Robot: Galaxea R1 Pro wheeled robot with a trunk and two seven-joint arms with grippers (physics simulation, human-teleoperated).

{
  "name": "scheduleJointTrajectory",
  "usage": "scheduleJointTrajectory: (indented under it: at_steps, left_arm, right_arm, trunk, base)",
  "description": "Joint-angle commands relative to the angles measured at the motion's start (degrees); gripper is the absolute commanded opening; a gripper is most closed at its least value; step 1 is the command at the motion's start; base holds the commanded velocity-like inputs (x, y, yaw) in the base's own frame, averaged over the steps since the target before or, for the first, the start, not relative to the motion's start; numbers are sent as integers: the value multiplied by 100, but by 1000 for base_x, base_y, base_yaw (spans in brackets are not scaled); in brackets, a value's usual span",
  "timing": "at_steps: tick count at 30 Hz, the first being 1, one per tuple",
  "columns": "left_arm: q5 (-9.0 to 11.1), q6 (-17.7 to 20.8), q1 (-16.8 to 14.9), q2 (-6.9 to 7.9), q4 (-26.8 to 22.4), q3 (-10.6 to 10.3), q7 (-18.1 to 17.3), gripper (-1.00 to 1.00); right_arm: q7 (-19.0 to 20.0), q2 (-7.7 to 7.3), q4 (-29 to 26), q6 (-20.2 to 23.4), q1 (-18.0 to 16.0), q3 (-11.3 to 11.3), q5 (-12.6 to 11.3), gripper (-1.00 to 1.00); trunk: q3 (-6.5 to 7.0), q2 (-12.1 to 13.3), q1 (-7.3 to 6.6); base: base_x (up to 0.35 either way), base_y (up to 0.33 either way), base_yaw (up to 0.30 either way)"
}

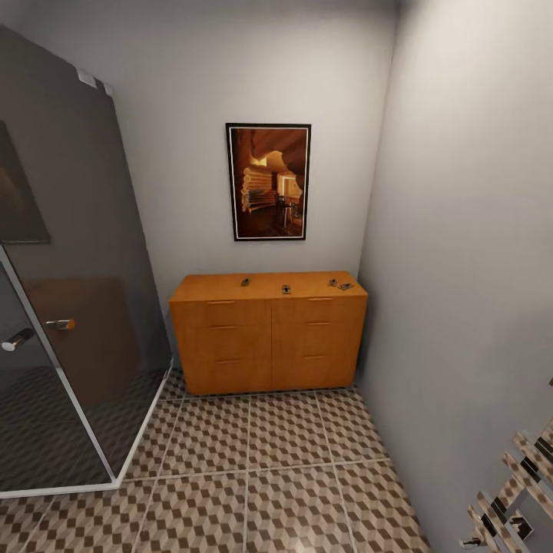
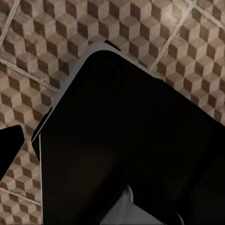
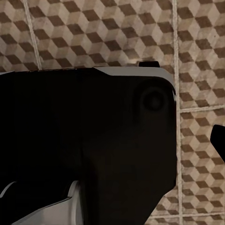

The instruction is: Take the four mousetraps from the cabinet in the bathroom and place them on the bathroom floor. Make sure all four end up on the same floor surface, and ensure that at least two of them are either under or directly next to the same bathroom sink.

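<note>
The orange-brown cabinet (image 1: 269, 346) stands against the far wall in the head view. Several mousetraps lie on its flat top: one left of centre (image 1: 245, 282), one in the middle near the front edge (image 1: 286, 289), and two close together at the right end (image 1: 333, 283) (image 1: 346, 286). The cube-patterned bathroom floor (image 1: 284, 453) stretches from the cabinet toward me. The sink is out of view. Both wrist views look down at the same tiles (image 2: 47, 37) (image 3: 93, 33) past a dark part of my own body (image 2: 131, 140) (image 3: 84, 131). Only a dark sliver shows at each picture's edge, so the fingers' stance is unreadable.
A dark glass-walled shower (image 1: 69, 307) with a metal handle (image 1: 19, 338) takes up the left side. A framed picture (image 1: 269, 182) hangs above the cabinet. The grey wall (image 1: 461, 269) closes the right side, with a chrome rack (image 1: 511, 499) low on it.
</note>
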Motion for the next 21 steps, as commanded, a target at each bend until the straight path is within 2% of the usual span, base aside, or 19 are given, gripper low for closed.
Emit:
scheduleJointTrajectory:
  at_steps: [1, 16, 21]
  left_arm:
    - [38, -7, -1, 0, 28, 1, -27, 100]
    - [39, -7, -5, -3, 543, -6, -27, 100]
    - [45, -7, -4, -3, 543, -3, -27, 100]
  right_arm:
    - [-12, 4, 0, -8, -3, -14, -11, 100]
    - [-18, 65, -5, -8, -3, -30, -24, 100]
    - [-41, 58, -24, -4, -3, -46, -38, 100]
  trunk:
    - [-9, -9, 2]
    - [-9, -9, 2]
    - [-9, -9, 2]
  base:
    - [0, 0, 0]
    - [0, 0, 0]
    - [0, 0, 0]
